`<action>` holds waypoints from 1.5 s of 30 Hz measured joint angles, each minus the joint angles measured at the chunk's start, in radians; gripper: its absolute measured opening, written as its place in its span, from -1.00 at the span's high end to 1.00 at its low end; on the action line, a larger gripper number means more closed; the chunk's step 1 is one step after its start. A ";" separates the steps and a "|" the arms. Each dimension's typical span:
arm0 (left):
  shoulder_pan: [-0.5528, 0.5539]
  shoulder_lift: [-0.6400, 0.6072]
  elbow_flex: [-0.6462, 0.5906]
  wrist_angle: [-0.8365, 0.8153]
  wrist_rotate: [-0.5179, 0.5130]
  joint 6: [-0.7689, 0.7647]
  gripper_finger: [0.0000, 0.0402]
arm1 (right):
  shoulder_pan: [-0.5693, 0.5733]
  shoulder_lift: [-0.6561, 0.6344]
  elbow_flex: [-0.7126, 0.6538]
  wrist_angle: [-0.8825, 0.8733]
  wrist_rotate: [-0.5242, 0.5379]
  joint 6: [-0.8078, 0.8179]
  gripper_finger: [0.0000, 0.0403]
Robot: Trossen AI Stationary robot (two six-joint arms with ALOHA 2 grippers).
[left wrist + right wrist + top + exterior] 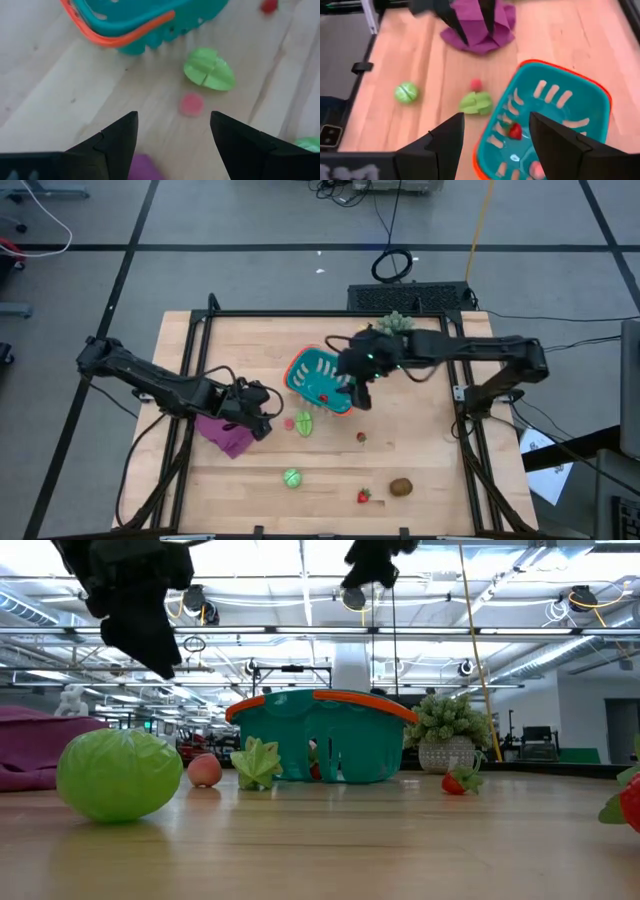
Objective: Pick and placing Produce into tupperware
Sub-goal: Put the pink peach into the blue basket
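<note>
Pale wooden bench (420, 455), teal slotted plastic basket with orange rim (322, 380) at centre holding a small red strawberry piece (515, 131), right gripper (358, 394) above its edge, jaws apart and empty, left gripper (262, 420) jaws apart over the purple cloth (226, 433), small pink round piece (191, 104) and green leafy piece (209, 69) just beside the basket.

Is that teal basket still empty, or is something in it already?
Not empty: the teal basket holds a red strawberry piece, and a pinkish piece shows near its rim.

Purple cloth (226, 433) crumpled on wooden table (420, 460), at 9 o'clock from table centre, near left edge. Spiky pale-green plant ball (396, 323) at 1 o'clock, by far edge; low view shows it sitting in small white pot (446, 753). Black cable coil (393, 264) on grey floor (250, 220) at 12 o'clock, beyond table.
</note>
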 joint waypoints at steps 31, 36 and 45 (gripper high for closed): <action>0.056 0.347 0.000 0.252 0.005 0.206 -0.26 | 0.084 -0.080 0.000 -0.007 0.094 0.000 -0.07; 0.053 0.347 0.000 0.262 0.081 0.190 -0.26 | 0.084 -0.080 0.000 -0.007 0.094 0.000 -0.07; 0.053 0.333 0.001 0.278 0.099 0.176 -0.26 | 0.080 -0.080 -0.001 -0.007 0.094 0.000 -0.07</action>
